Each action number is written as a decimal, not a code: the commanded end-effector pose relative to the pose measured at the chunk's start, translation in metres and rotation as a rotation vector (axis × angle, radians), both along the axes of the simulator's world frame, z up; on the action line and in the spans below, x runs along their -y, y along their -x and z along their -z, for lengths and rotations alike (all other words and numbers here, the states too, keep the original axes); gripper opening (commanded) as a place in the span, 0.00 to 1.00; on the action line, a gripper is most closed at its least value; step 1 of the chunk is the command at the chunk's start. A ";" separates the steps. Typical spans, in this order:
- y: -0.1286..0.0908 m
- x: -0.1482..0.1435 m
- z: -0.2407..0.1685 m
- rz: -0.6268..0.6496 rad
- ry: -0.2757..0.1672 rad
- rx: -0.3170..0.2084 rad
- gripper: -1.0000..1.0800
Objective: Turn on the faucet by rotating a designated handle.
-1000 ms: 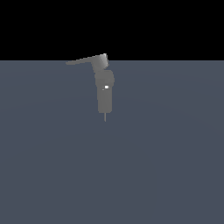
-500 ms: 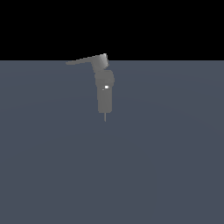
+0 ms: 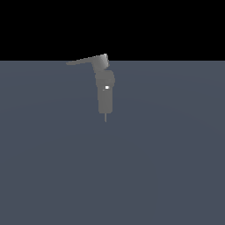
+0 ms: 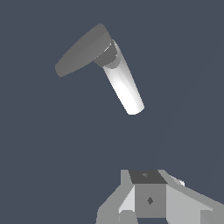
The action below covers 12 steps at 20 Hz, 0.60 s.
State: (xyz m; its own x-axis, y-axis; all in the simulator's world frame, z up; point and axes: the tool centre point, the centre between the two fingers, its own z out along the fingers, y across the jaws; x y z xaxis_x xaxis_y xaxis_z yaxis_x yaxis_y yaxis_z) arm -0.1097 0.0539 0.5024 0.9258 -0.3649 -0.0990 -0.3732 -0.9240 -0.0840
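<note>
Your gripper (image 4: 151,205) hangs well clear of the faucet (image 3: 105,94), its opening impossible to judge, since the handle (image 3: 83,60) jutting from the faucet's head awaits approach.

exterior view distant, wrist view near (both show faucet (image 3: 105,88))

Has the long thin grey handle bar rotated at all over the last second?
No. The long thin grey handle bar points to the exterior view's left as before, level with the floor's far edge.
</note>
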 end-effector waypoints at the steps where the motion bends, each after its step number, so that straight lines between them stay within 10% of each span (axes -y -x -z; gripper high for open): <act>1: -0.019 -0.004 0.006 0.067 -0.004 -0.020 0.00; 12: -0.097 -0.021 0.044 0.358 0.013 -0.103 0.00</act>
State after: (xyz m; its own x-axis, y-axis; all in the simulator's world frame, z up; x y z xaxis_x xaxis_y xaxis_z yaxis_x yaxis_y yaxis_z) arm -0.0235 0.0724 0.4652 0.7534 -0.6344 -0.1730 -0.6478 -0.7612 -0.0298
